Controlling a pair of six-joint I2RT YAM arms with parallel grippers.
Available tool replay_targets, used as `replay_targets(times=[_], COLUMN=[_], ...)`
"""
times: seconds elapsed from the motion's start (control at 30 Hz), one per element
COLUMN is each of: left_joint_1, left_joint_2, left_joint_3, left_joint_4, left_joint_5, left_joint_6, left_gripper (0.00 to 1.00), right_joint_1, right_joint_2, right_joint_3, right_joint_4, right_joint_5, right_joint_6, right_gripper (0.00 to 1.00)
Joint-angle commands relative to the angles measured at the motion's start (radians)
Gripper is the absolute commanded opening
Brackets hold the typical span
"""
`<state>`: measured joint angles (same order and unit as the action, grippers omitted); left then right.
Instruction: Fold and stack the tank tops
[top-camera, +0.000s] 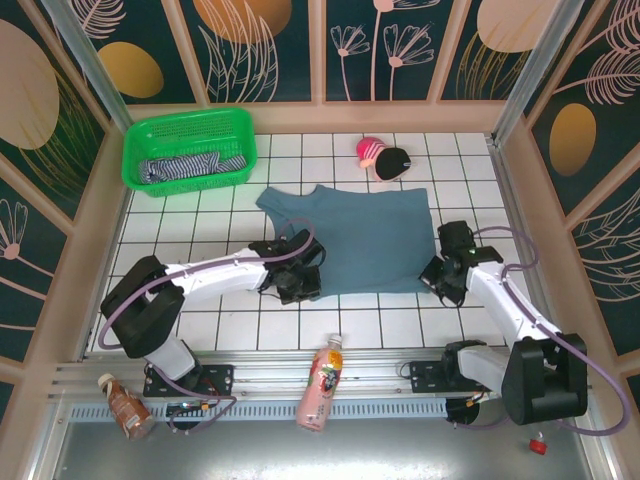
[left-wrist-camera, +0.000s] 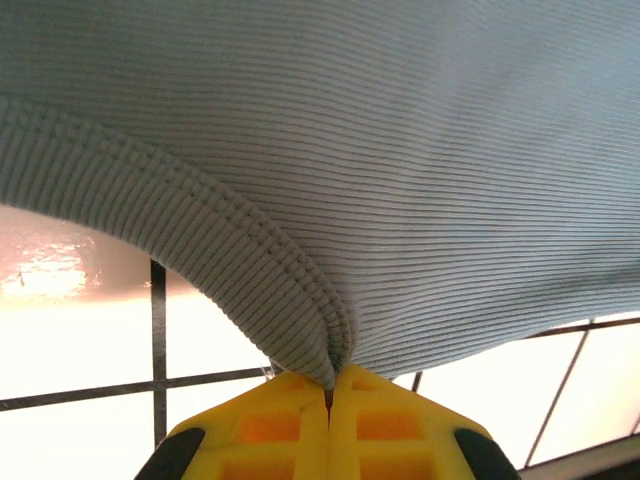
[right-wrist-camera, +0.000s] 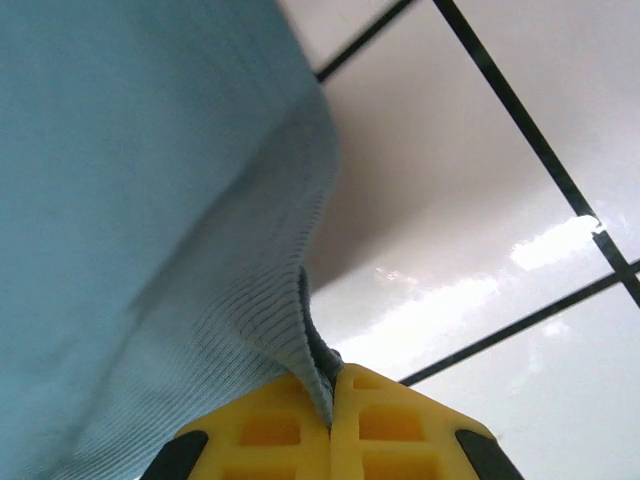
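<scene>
The blue-grey tank top (top-camera: 360, 235) lies spread flat across the middle of the white tiled table (top-camera: 250, 330), its straps toward the left. The striped tank top (top-camera: 185, 168) sits bunched in the green basket (top-camera: 190, 119) at the far left corner. From where I stand, the left gripper (top-camera: 298, 283) is clamped tight on the top's near left corner, its yellow fingers (left-wrist-camera: 290, 430) pinching a ribbed fold of hem. The right gripper (top-camera: 440, 276) is closed on the near right corner in the same way, with the cloth raised off the tiles there. A pink-and-black toy (top-camera: 383, 157) rests near the far edge, and a pink bottle (top-camera: 322, 385) lies at the near edge.
</scene>
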<state>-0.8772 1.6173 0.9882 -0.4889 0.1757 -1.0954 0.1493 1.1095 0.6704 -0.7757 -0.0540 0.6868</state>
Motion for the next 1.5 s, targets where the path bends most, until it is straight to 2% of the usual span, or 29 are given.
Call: replay_targets(times=[0.0,0.13,0.5,0.9,1.27,1.47], left_joint_1=[0.044,0.099,0.179,0.238,0.263,0.263], left_joint_2=[0.014,0.058,0.233,0.326,0.463,0.507], left_joint_3=[0.054,0.111,0.297,0.397,0.5,0.55], left_joint_4=[-0.05,-0.065,-0.135,-0.137,-0.116,-0.138], left_joint_5=[0.021,0.044,0.049,0.06,0.032,-0.023], left_joint_6=[0.061,0.129,0.303,0.372,0.426,0.44], left_gripper=[0.0,0.01,0.03,0.03,0.04,0.11], right_joint_1=[-0.008,-0.01,-0.043,-0.099,-0.108,-0.108], right_joint_2=[0.017,0.075,0.21,0.285,0.425,0.497], right_joint_3=[0.046,0.073,0.125,0.203,0.251,0.269], right_joint_4=[-0.01,0.017,0.157,0.166,0.305,0.364], right_joint_5=[-0.023,-0.045,-0.047,-0.034,-0.026,-0.014], right_joint_6=[-0.01,-0.048,-0.092,-0.131,-0.119,-0.123], right_gripper=[0.03,0.03,0.04,0.06,0.08,0.14])
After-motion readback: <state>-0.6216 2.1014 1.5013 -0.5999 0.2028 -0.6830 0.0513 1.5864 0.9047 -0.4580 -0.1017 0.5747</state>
